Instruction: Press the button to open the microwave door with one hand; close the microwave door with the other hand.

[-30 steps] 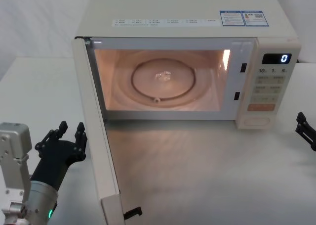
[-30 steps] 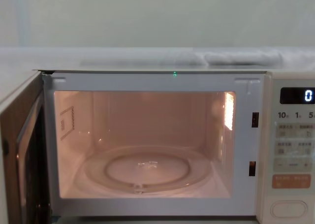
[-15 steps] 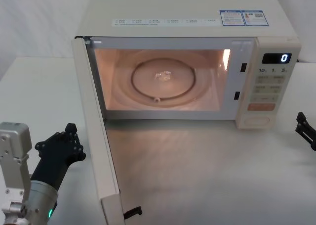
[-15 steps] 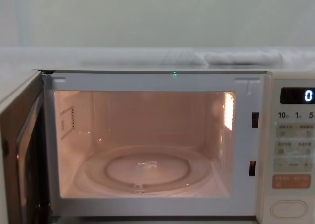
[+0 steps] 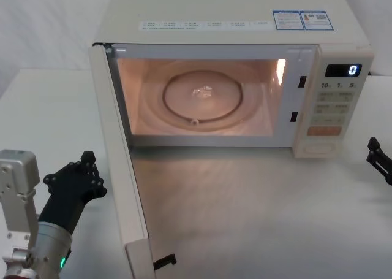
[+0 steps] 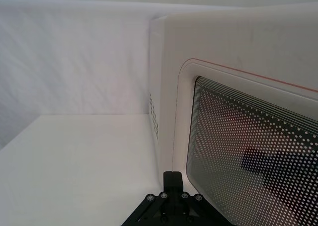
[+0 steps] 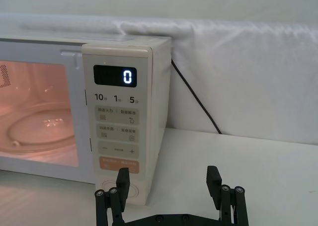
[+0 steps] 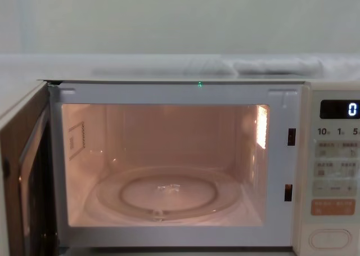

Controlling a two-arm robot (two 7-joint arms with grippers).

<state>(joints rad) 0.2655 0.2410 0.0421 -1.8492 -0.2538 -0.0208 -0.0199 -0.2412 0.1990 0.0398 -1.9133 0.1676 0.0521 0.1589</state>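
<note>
Since a second ago, left gripper has pressed its fingers together beside the open microwave door; right gripper spread.

The left gripper, fingers together, stays still beside the microwave door.

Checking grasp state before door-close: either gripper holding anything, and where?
Nothing held. Left gripper, fingers shut, sits just outside the open microwave door, not gripping it. Right gripper is open, empty, near the button.

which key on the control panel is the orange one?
The wide rectangular orange key, directly above the larger cream button at the panel's bottom; the keys above it are small, pale squares.
</note>
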